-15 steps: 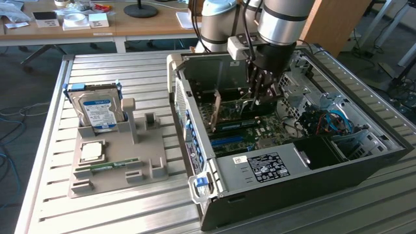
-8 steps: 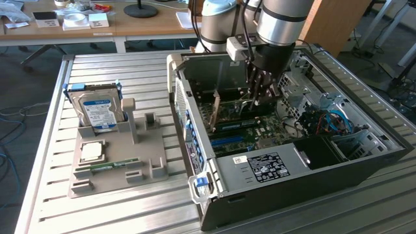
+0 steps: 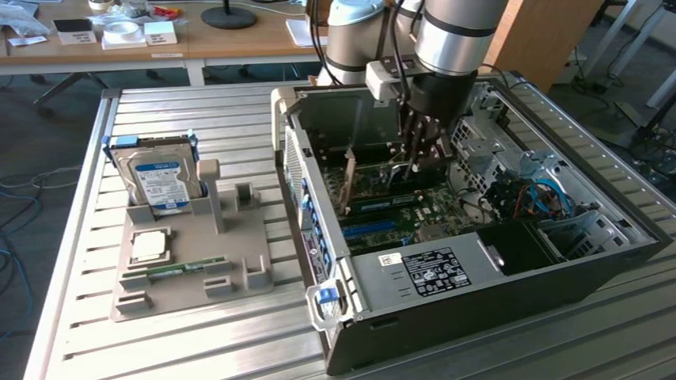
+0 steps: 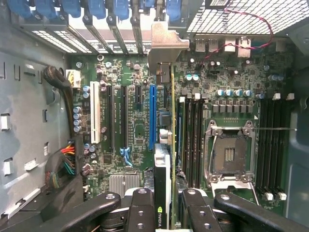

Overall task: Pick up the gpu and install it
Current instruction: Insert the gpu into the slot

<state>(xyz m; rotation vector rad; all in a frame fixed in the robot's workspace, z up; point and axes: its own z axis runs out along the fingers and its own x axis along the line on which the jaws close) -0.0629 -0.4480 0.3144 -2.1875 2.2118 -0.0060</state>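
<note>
Right, jaws part-closed, clamped on gpu [image 4: 161, 176], card edge-on in gripper [image 4: 164, 200]. Card inside case [image 3: 480, 273] over motherboard [image 4: 130, 123], just beside blue slot [image 4: 152, 116], silver bracket [image 4: 166, 46] toward rear openings. Insertion step, I judge; can't tell if seated. Calls for card edge square over slot, straight push
</note>
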